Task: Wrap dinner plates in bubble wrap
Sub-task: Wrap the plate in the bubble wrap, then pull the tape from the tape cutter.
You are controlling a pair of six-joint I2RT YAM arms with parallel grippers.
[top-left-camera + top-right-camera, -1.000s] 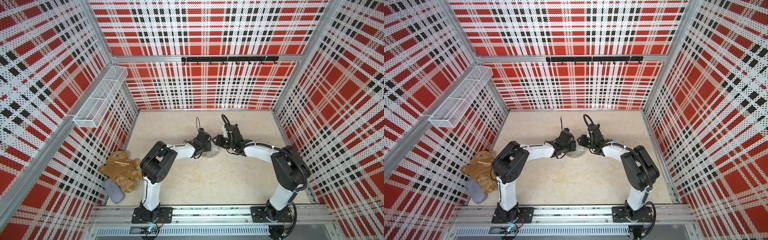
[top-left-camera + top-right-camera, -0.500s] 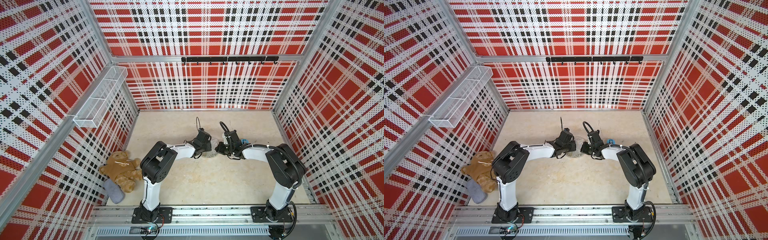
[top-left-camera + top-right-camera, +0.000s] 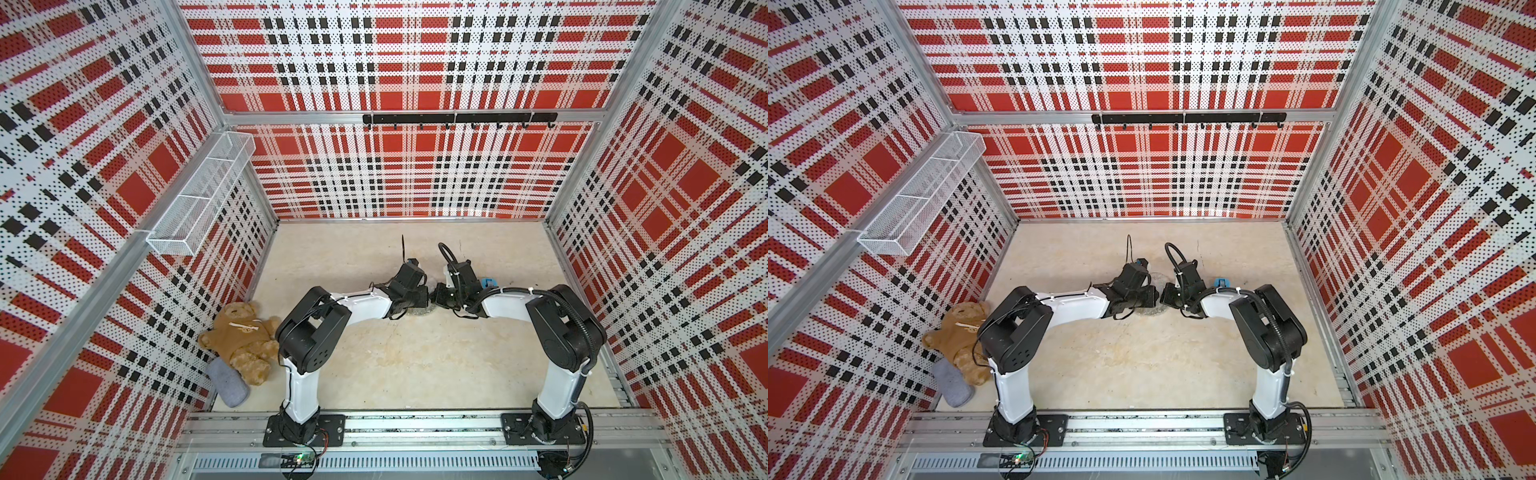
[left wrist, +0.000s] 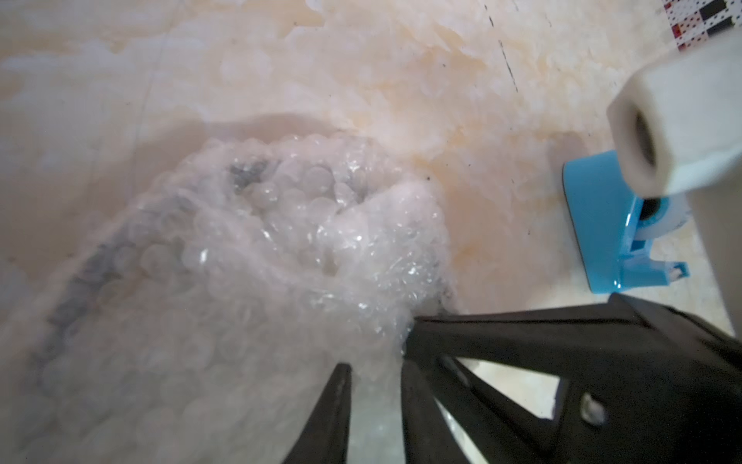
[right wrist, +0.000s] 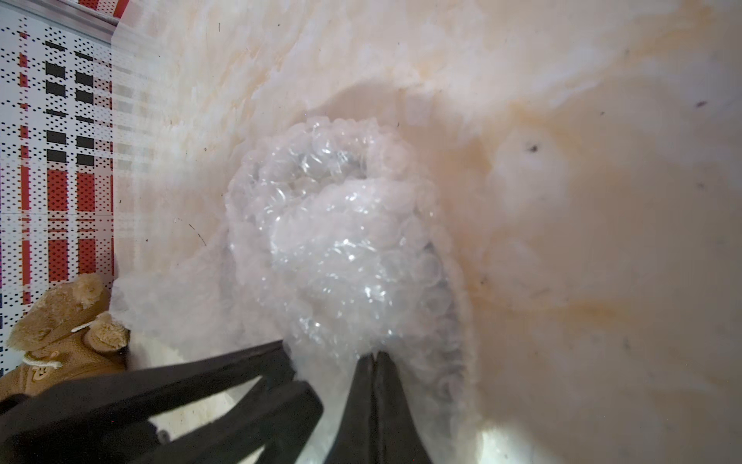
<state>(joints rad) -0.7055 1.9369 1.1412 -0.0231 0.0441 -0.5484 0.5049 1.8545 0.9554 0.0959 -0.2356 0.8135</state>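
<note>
Three walls (image 3: 374, 174) of perforated red, white and black plaid close in a pale beige table (image 3: 415, 365), its mottled top marked with yellowish stains and a few thin dark scratches. On the left wall hangs a white wire basket (image 3: 199, 199), divided into compartments. Below it, in the near left corner of the table, a brown teddy bear (image 3: 241, 336) lies against the wall, and a grey cloth roll (image 3: 228, 384) touches its near side. Along the near edge runs a metal rail (image 3: 415, 428), to which both arm bases are bolted.

The left arm (image 3: 365, 305) reaches to mid-table. In its wrist view we see the left hand (image 4: 375, 373) low at the bubble wrap (image 4: 281, 249), fingers narrowly parted with wrap showing in the gap. That wrap is bunched into a glossy mound at the middle of the table, between the two hands. The plate (image 4: 86, 277) sits inside it, with only a dark band of its rim showing through.

From the right, the right hand (image 5: 375, 359) has its fingers pressed together, tips against the wrap; whether a fold is caught there we cannot say. Just right of that hand a blue tape dispenser (image 4: 610, 225) stands on the table. On the far wall, right of centre, is a black hook rail (image 3: 457, 118).
</note>
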